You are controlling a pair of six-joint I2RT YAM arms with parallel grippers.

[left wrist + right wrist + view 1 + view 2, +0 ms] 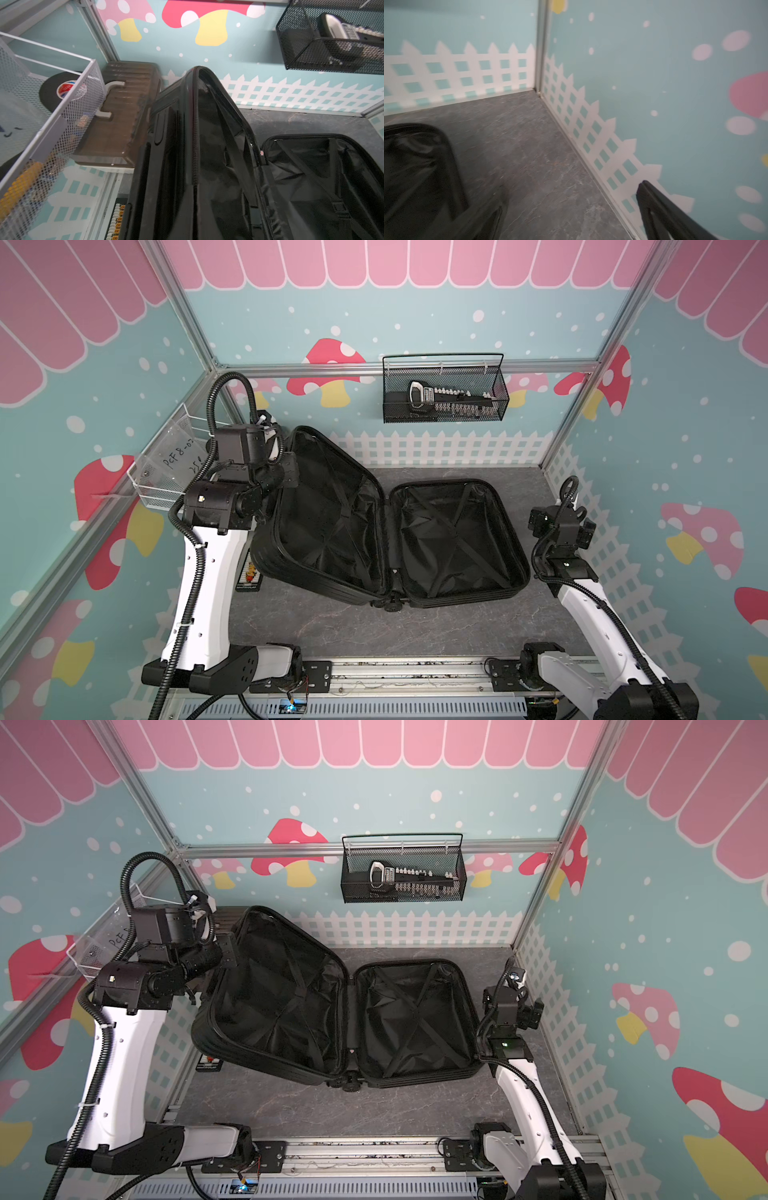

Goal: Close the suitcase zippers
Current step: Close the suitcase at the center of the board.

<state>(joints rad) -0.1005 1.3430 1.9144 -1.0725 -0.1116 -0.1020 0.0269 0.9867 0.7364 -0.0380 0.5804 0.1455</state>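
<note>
1. In the middle of the grey table (374, 626): the suitcase (457, 539), open like a book, hinge line running near to far; plain in both top views (415, 1019).
2. Right half flat on the table, black lining and crossed straps facing up.
3. Left half raised off the table and tilted, lining turned up and to the right, ribbed shell toward the left wall.
4. Along the raised half's rim, the zippers (195, 135): a ribbed black track, not joined to the other half; pulls too small to make out.
5. Left pincer (289, 470) at the far-left rim of the raised half, pressed together; fingers dark against the dark rim in the left wrist view, so cannot tell whether pinching the rim itself.
6. Right pincer (562, 519) just right of the flat half, apart from it, spread wide and pinching nothing; one dark finger (662, 212) against the fence print of the right wall.
7. Behind the raised half, at the far left: a see-through brown box (124, 116); beside it, on the left wall, a white mesh bin (62, 116).
8. On the far wall, well apart from the suitcase: a black mesh basket (444, 393).
</note>
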